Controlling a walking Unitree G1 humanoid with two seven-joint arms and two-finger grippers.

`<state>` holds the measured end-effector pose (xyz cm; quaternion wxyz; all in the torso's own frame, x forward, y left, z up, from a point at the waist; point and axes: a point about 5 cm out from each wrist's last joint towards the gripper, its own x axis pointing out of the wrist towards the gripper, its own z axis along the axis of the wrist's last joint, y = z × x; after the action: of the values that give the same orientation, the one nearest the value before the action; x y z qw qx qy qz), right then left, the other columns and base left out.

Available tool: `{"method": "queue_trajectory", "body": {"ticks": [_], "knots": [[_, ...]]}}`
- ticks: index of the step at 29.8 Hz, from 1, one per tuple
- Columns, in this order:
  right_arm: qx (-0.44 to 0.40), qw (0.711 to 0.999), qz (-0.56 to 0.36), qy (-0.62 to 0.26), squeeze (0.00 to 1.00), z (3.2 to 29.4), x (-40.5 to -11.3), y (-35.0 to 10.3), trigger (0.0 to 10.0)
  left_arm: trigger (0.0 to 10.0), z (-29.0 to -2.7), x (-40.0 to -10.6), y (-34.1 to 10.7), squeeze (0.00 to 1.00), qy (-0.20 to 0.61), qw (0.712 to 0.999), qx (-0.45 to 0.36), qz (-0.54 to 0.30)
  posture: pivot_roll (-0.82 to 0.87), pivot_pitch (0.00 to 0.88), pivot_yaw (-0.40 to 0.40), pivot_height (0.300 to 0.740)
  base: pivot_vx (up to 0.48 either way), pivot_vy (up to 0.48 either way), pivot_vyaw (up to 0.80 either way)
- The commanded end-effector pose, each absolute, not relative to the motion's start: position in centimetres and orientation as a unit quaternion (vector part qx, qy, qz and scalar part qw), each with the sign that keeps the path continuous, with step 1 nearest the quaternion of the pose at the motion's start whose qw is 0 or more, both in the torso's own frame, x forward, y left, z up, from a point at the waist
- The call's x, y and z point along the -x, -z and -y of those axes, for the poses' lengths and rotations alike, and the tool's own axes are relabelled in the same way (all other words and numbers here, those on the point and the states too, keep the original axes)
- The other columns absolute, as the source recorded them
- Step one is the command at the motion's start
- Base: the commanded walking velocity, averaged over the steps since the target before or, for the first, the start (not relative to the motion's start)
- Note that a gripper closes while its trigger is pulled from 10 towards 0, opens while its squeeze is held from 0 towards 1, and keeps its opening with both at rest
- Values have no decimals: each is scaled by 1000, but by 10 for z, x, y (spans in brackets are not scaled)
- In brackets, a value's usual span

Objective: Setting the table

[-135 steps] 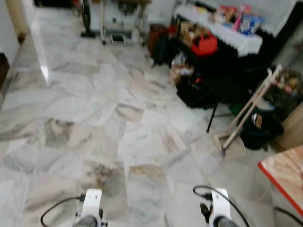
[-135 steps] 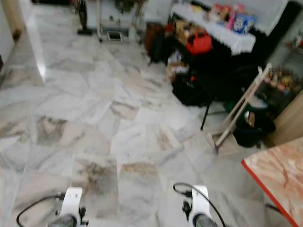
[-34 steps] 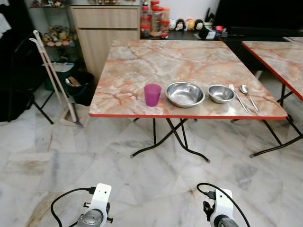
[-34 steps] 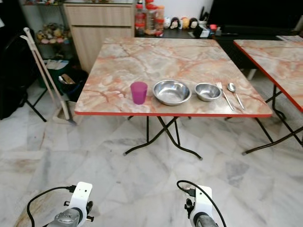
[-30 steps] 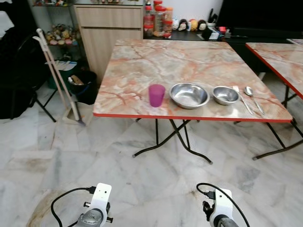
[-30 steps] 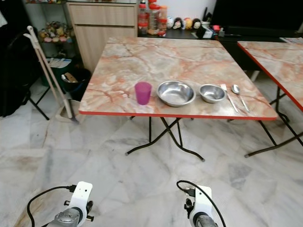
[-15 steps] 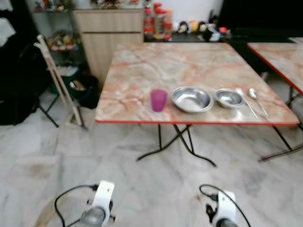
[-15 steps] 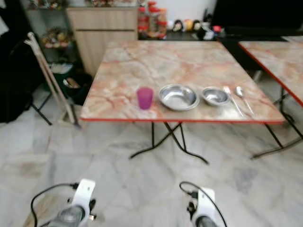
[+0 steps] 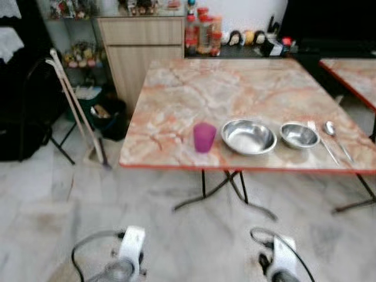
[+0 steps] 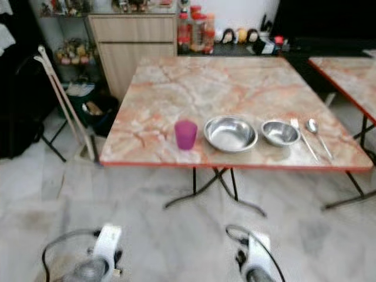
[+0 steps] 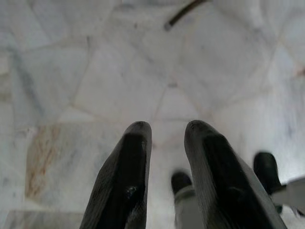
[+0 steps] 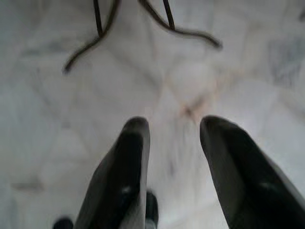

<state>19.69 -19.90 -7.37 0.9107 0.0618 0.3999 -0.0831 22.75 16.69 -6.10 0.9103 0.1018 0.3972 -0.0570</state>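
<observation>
A marble-patterned bench (image 9: pixel 235 88) with a red edge and folding black legs takes up the middle of the head views, slightly blurred. Along its near edge, from left to right in the frame, stand a purple cup (image 9: pixel 204 137), a large steel bowl (image 9: pixel 248 136), a small steel bowl (image 9: pixel 299 135), then a fork (image 9: pixel 323 143) and a spoon (image 9: pixel 336 133) lying side by side, all close together but apart from one another. A second bench (image 9: pixel 352 73) of the same pattern shows at the right edge of the frame. In the upper left, a wooden cabinet (image 9: pixel 141 50) stands behind the bench with bottles (image 9: pixel 202 26) beside it, and a broom (image 9: pixel 79 108) leans at the left of the frame next to a dark bin (image 9: pixel 108 114). Both arms hang low at the bottom of the frame over the pale marble floor (image 9: pixel 59 205), well short of the bench. In the left wrist view the left gripper (image 11: pixel 167 131) points down at the floor with its jaws a little apart and holding nothing. In the right wrist view the right gripper (image 12: pixel 174 126) also points at the floor, jaws apart and holding nothing, with the bench's black legs (image 12: pixel 157 19) at the top of that frame.
</observation>
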Motion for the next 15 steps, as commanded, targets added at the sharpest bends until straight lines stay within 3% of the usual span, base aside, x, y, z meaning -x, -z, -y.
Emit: {"method": "queue_trajectory", "body": {"ticks": [1, 10, 15], "knots": [[-70, 912, -396, 74, 0, 190, -201, 73, 10000, 10000, -178, -222, 64, 0, 45, 904, -109, -412, 42, 0, -34, 740, 304, 0, 0], [-67, 912, -398, 71, 0, 190, -200, 73, 10000, 10000, -177, -220, 65, 0, 49, 900, -123, -415, 41, 0, -38, 740, 0, 0, 0], [-66, 912, -399, 69, 0, 189, -200, 73, 10000, 10000, -178, -218, 66, 0, 44, 900, -116, -418, 41, 0, -41, 740, 0, -406, 0]]}}
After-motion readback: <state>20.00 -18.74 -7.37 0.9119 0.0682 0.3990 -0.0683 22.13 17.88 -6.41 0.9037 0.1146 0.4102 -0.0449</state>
